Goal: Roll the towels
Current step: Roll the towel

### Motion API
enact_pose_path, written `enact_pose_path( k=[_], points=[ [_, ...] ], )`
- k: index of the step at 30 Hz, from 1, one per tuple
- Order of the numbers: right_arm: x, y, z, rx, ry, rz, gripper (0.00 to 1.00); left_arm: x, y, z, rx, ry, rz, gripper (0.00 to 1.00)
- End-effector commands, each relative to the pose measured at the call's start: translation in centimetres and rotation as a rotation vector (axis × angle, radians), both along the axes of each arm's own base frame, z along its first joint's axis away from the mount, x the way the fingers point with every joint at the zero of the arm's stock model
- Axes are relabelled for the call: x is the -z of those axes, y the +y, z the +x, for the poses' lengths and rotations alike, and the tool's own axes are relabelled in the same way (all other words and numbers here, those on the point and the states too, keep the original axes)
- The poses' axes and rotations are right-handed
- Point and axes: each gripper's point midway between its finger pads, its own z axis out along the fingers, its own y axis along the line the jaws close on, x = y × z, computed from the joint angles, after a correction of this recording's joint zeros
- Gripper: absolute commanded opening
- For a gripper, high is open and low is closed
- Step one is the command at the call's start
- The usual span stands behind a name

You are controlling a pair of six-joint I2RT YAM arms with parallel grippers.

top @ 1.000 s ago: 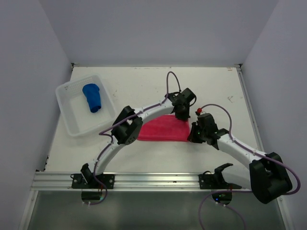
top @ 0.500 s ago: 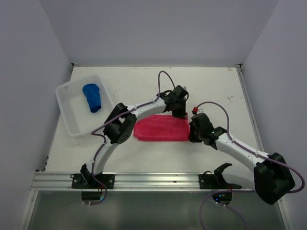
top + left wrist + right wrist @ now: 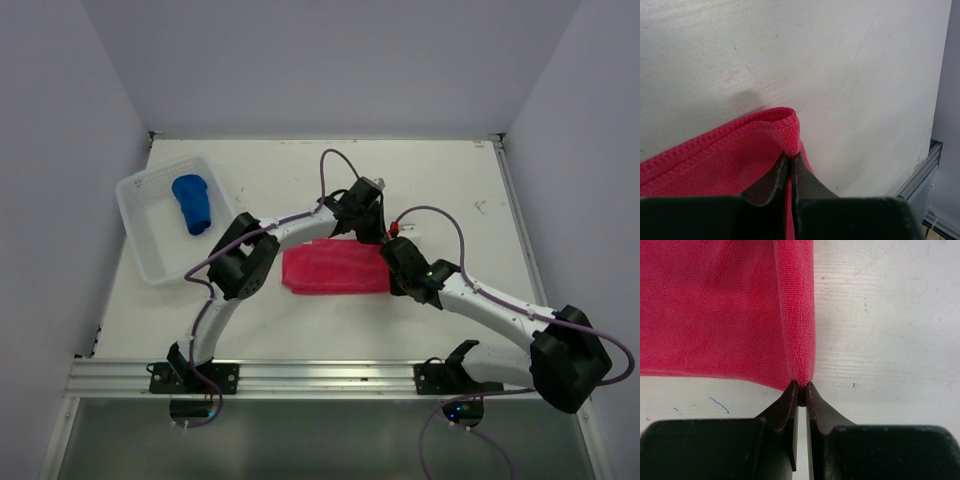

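Observation:
The pink-red towel (image 3: 335,268) lies on the white table, its right end folded over. My left gripper (image 3: 372,234) is shut on the towel's far right corner; in the left wrist view (image 3: 790,155) the jaws pinch the rolled hem of the pink-red towel (image 3: 730,155). My right gripper (image 3: 388,274) is shut on the near right corner; in the right wrist view (image 3: 800,388) the jaws pinch the folded edge of the pink-red towel (image 3: 715,310). The blue towel (image 3: 192,203) lies rolled up in the white basket (image 3: 150,262).
The white slotted basket stands at the table's left side. An aluminium rail (image 3: 320,378) with the arm bases runs along the near edge. Grey walls enclose the table on the left, back and right.
Both grippers have moved up a little, lifting the towel's right end; the towel now looks shorter and its left edge sits further left than a second ago.

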Motion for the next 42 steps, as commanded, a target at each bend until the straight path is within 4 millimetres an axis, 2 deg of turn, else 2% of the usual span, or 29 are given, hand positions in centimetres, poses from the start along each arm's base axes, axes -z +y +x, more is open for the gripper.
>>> enact_pose_path(
  k=[1,6,14,21,30,42],
  points=[
    [-0.6,-0.8,-0.2,0.043,0.006,-0.071,0.0,-4.6,0.0,2.4,-0.021,-0.114,-0.105,0.0],
    [-0.6,0.5,0.0,0.018,0.011,-0.055,0.0,-3.9,0.7,2.6,-0.017,-0.117,-0.105,0.0],
    [-0.3,2.9,0.2,-0.036,0.019,-0.005,0.0,-4.7,1.2,2.9,0.0,-0.146,-0.118,0.0],
    [-0.4,3.6,0.5,-0.03,0.015,0.016,0.0,-4.1,1.8,3.0,0.014,-0.148,-0.103,0.0],
    [0.7,5.3,0.7,-0.039,0.032,0.085,0.0,-2.9,2.6,2.8,0.037,-0.153,-0.065,0.0],
    [2.1,5.7,1.2,0.001,0.042,0.096,0.0,-1.1,3.1,3.1,0.067,-0.179,-0.014,0.0]
  ],
)
